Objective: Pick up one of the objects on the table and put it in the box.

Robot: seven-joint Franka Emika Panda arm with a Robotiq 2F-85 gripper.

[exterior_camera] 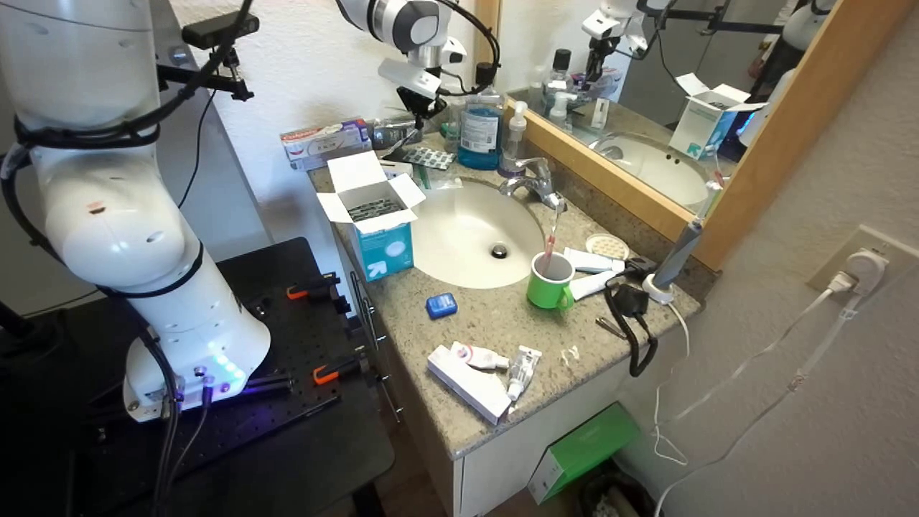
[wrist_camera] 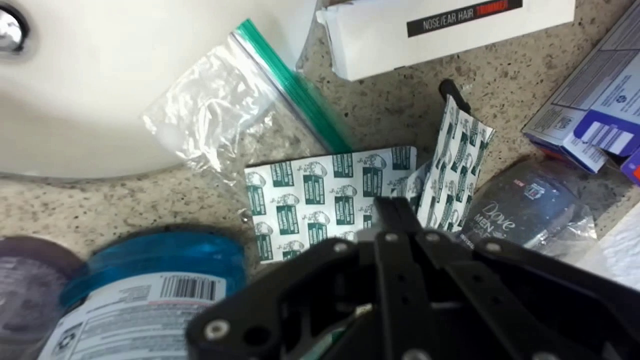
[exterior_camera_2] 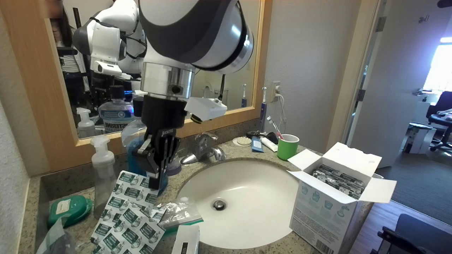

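The carton box [exterior_camera: 388, 251] with teal sides stands open on the stone counter [exterior_camera: 402, 323] beside the sink, its white flaps spread. It also shows in an exterior view [exterior_camera_2: 317, 218], with blister strips [exterior_camera: 375, 209] inside. My gripper [wrist_camera: 397, 201] is over the counter's far corner, also seen in both exterior views [exterior_camera: 418, 123] [exterior_camera_2: 154, 181]. Its fingertips are together at the upper edge of a tilted white-and-green blister sheet [exterior_camera_2: 129, 215], which slopes down from them; it shows in the wrist view [wrist_camera: 457, 165]. Another sheet portion [wrist_camera: 300, 205] lies flatter below; whether they join is unclear.
Mouthwash [exterior_camera: 479, 133] and a pump bottle [exterior_camera_2: 103, 176] stand close to the gripper. A zip bag [wrist_camera: 220, 105], trimmer box [wrist_camera: 450, 35] and wrapped Dove item [wrist_camera: 520, 210] surround the sheets. The sink [exterior_camera: 467, 237], faucet [exterior_camera: 535, 179] and green cup [exterior_camera: 549, 283] lie beyond.
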